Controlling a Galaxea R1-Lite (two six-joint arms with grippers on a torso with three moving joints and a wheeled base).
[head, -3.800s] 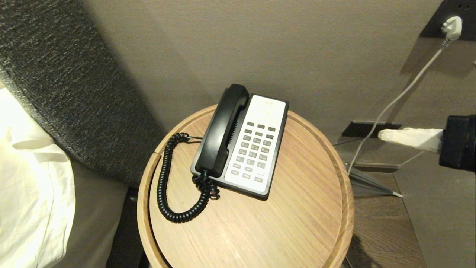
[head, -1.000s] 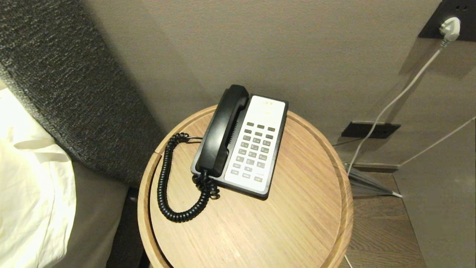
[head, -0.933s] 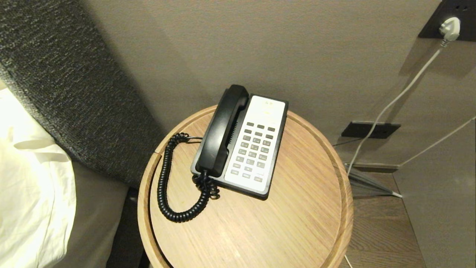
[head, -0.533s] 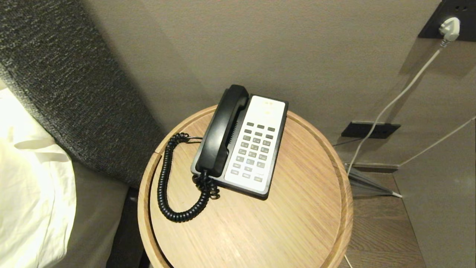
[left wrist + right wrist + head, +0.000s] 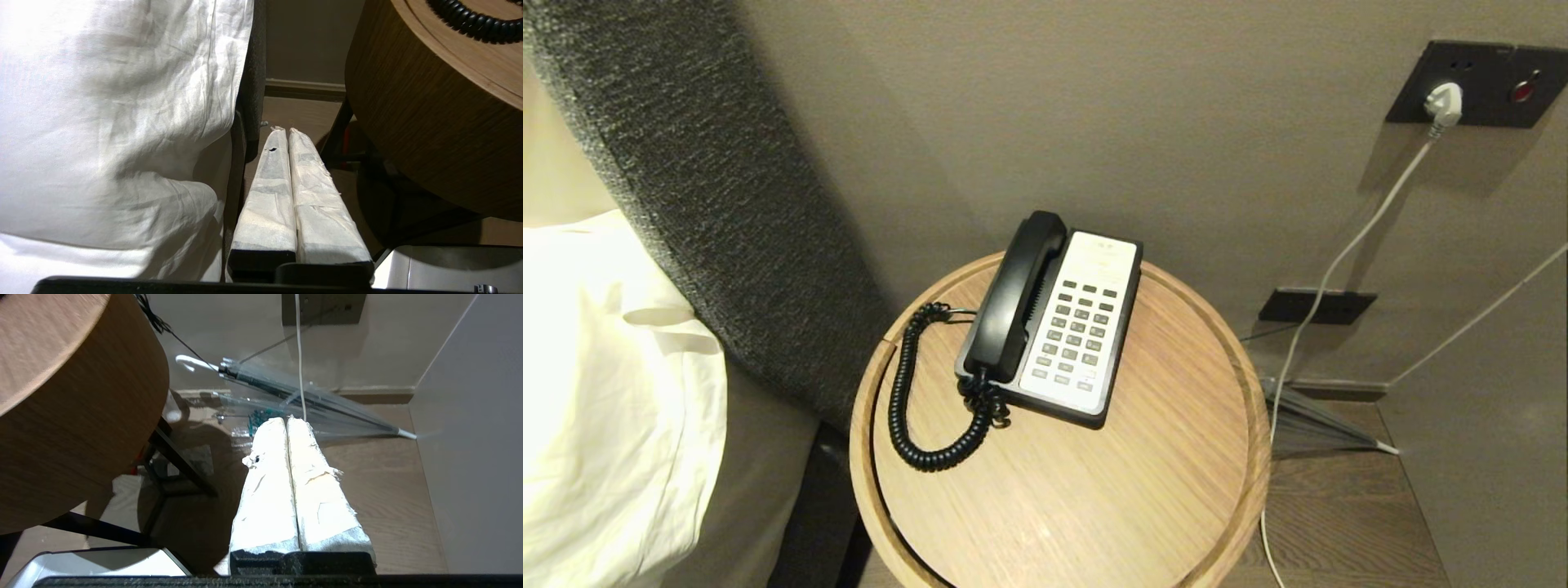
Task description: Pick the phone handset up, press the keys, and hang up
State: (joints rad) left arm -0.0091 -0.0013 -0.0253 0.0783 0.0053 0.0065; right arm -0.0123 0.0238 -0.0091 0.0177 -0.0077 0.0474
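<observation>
The glossy black phone handset (image 5: 1017,298) lies in its cradle along the left side of the black-and-white phone base (image 5: 1086,327), whose grey keys (image 5: 1078,335) face up. Its black coiled cord (image 5: 915,392) loops over the round wooden table (image 5: 1176,490); a stretch of that cord (image 5: 470,20) shows in the left wrist view. Neither arm is in the head view. My left gripper (image 5: 284,130) hangs shut and empty below the table top, between bed linen and table. My right gripper (image 5: 286,419) hangs shut and empty, low beside the table's right side, over the floor.
White bed linen (image 5: 605,392) and a dark grey upholstered headboard (image 5: 711,212) stand left of the table. A white cable (image 5: 1347,245) runs from a wall socket (image 5: 1474,82) down to the floor. A clear folded umbrella (image 5: 310,400) lies on the floor at the right. A wall corner (image 5: 1486,457) closes the right side.
The whole head view has shifted: the camera has moved, so more wall and socket show and the table looks a little smaller. The right gripper seen earlier at the right edge is gone from view.
</observation>
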